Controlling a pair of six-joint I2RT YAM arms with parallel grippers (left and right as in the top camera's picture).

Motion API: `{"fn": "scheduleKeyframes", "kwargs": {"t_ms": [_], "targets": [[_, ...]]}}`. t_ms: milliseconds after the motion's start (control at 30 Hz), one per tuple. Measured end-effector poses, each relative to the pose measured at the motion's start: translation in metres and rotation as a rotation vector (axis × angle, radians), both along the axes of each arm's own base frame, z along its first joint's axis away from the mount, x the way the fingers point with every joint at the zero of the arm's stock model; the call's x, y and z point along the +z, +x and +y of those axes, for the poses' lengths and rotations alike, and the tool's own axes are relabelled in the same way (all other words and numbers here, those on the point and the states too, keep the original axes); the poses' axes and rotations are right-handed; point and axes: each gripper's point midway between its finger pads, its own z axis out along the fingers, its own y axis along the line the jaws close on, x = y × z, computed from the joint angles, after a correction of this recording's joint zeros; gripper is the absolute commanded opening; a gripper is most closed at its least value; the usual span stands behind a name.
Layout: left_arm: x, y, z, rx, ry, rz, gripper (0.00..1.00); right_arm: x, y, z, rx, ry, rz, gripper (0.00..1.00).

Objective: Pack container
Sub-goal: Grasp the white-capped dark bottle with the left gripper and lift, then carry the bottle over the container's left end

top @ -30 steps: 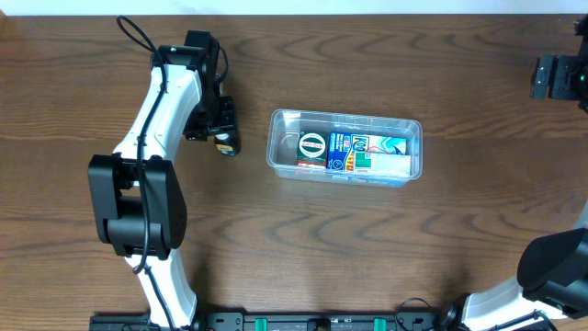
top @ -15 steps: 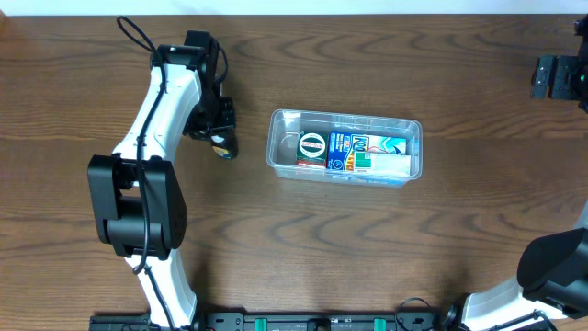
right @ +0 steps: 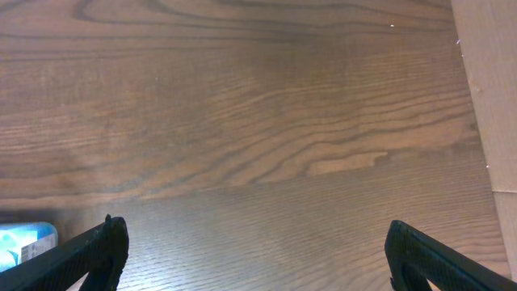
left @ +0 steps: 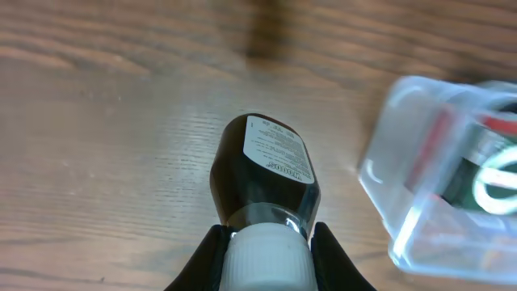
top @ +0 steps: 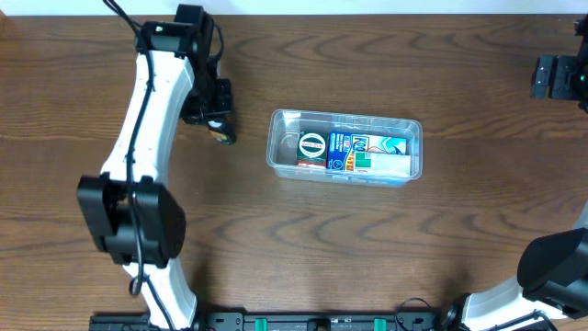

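Your left tool (left: pixel 266 252) is clamped on just the bottle (left: pixel 262 166) top, so it may swing and clip the container (left: pixel 386 174) rim.

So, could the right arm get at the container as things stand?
Probably yes: only bare table lies between the open right gripper and the container, and the left gripper holds its bottle on the opposite side.

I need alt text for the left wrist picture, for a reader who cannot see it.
The left gripper holds a small dark bottle by its white cap, with the wooden table behind. At right is a corner of the clear container with packages inside.
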Motion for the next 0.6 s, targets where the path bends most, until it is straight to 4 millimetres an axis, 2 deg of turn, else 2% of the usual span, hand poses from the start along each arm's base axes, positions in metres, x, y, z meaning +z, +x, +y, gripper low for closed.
{"fn": "scheduleKeyframes", "kwargs": {"t_ms": [133, 267, 333, 500, 600], "targets": [[0.032, -0.010, -0.022, -0.124, -0.006, -0.089, 0.09, 0.000, -0.001, 0.000, 0.000, 0.001, 0.002, 0.99], [0.065, -0.026, -0.056, -0.300, -0.015, -0.186, 0.09, 0.000, -0.001, 0.000, 0.000, 0.001, 0.002, 0.99], [0.075, -0.036, -0.073, -0.393, -0.018, -0.216, 0.08, 0.000, 0.000, 0.000, 0.000, 0.001, 0.002, 0.99], [0.079, -0.054, -0.109, -0.612, -0.015, -0.237, 0.09, -0.001, -0.001, 0.000, 0.000, 0.001, 0.003, 0.99], [0.079, -0.062, -0.123, -0.728, -0.008, -0.245, 0.09, 0.000, -0.001, 0.000, 0.000, 0.001, 0.002, 0.99]]}}
